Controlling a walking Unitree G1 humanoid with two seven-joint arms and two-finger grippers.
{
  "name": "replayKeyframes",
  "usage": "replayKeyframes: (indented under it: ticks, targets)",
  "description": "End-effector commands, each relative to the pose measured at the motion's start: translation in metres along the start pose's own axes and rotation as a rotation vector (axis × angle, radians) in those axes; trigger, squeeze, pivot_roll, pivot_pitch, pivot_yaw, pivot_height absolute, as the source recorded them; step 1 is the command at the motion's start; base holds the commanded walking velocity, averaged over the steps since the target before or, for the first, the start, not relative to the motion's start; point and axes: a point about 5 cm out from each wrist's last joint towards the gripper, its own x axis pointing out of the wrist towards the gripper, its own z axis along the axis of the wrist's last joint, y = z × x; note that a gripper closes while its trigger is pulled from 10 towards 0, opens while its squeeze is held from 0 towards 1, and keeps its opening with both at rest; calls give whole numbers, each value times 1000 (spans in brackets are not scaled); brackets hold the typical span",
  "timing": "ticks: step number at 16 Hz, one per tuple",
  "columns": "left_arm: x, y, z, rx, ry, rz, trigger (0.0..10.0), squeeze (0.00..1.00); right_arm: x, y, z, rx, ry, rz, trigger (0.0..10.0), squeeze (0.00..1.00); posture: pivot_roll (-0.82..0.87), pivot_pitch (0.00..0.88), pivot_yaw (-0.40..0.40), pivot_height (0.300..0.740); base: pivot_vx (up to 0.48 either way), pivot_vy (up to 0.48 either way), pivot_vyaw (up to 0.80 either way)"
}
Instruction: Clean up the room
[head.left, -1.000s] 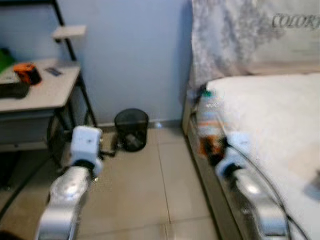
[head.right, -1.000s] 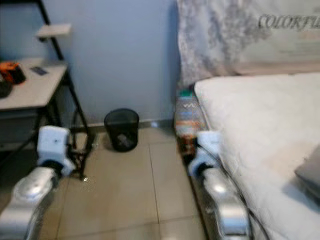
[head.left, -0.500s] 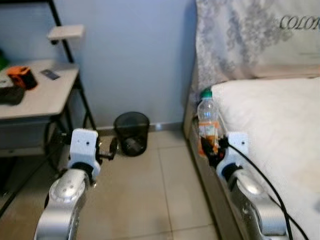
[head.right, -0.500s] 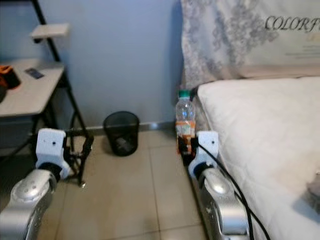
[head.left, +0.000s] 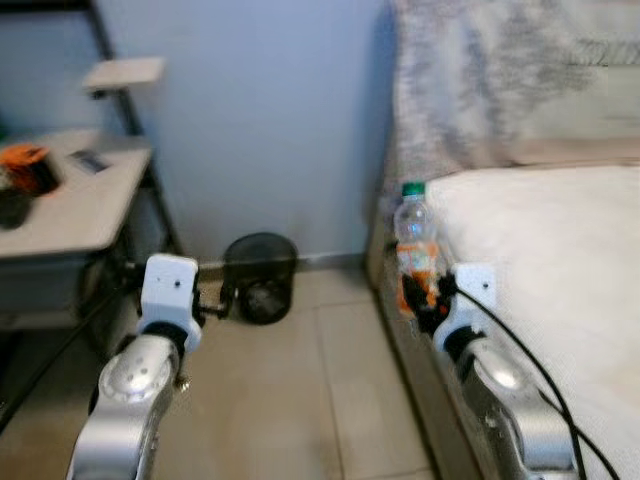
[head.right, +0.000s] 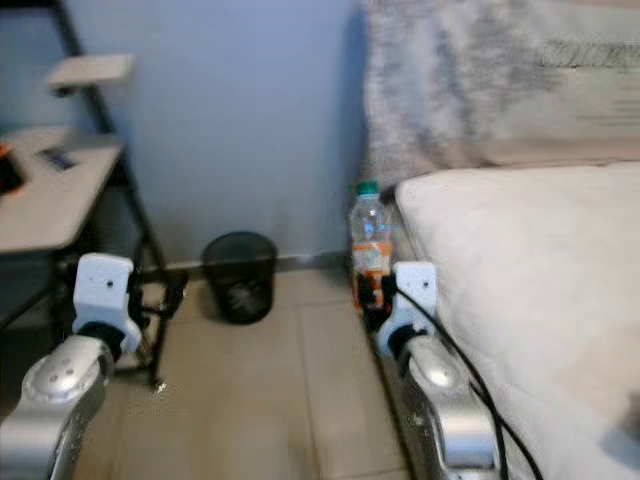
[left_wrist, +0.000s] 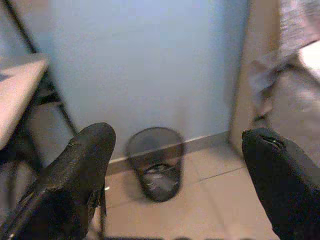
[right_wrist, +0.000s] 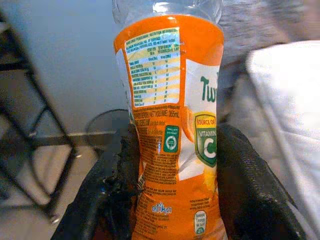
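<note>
Pale blue wall (head.left: 270, 120) backs a small bedroom corner, with beige floor tiles (head.left: 290, 400) below it and a bed with a white mattress (head.left: 560, 280) along the robot's right side. Against the wall at the head of the bed hangs a grey-and-white patterned cloth (head.left: 500, 80) (its printed lettering is too blurred to read). On the robot's left stands a light-topped desk on a black metal frame (head.left: 75, 205), carrying an orange-and-black object (head.left: 28, 168) and a small dark flat item (head.left: 92, 160); a little white shelf (head.left: 125, 72) sits higher on the same frame.

A round black wire-mesh waste bin (head.left: 258, 277) stands on the tiles against the wall, between the desk and the bed, with some pale rubbish visible inside it.

The right gripper (right_wrist: 175, 175) has its two black fingers (right_wrist: 250, 185) clamped on either side of a clear plastic bottle with an orange label and a green cap (head.left: 416, 250), held upright just beside the edge of the mattress. The bottle's upper part looks clear and empty.

The left gripper (left_wrist: 175, 165) is raised in front of the robot, its fingers (left_wrist: 85, 165) spread wide apart with nothing between them, and the bin lies beyond the gap.
</note>
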Motion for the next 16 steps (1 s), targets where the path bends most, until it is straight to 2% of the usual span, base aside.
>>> replayKeyframes:
  ticks: [1, 6, 11, 14, 15, 16]
  targets:
    - [1, -4, 4, 13, -14, -26, 10000, 0, 1, -3, 3, 1, -13, -10, 10000, 0, -73, 0, 10, 740, 296, 0, 0]
    - [2, -3, 4, 21, -23, -20, 10000, 0, 2, -1, 2, 1, -10, 1, 10000, 0, -75, 0, 8, 740, 297, 0, 0]
    - [-2, -2, 3, 20, -44, -8, 10000, 0, 0, 2, 1, -38, -4, 32, 10000, 0, -79, 0, 15, 740, 295, 0, 0]
    - [-5, -3, -1, 23, -34, -4, 10000, 0, 0, -2, 1, -33, -3, 12, 10000, 0, -75, 0, 17, 740, 298, 0, 800]
    - [-6, -2, -2, 25, -32, -1, 10000, 0, 0, -3, -1, 8, -6, -4, 10000, 0, -72, 0, 21, 740, 296, 0, 0]
    - [-7, -1, -1, 38, -46, -1, 10000, 0, 0, -3, -1, 12, -7, -12, 10000, 0, -74, 0, 26, 740, 296, 0, 0]
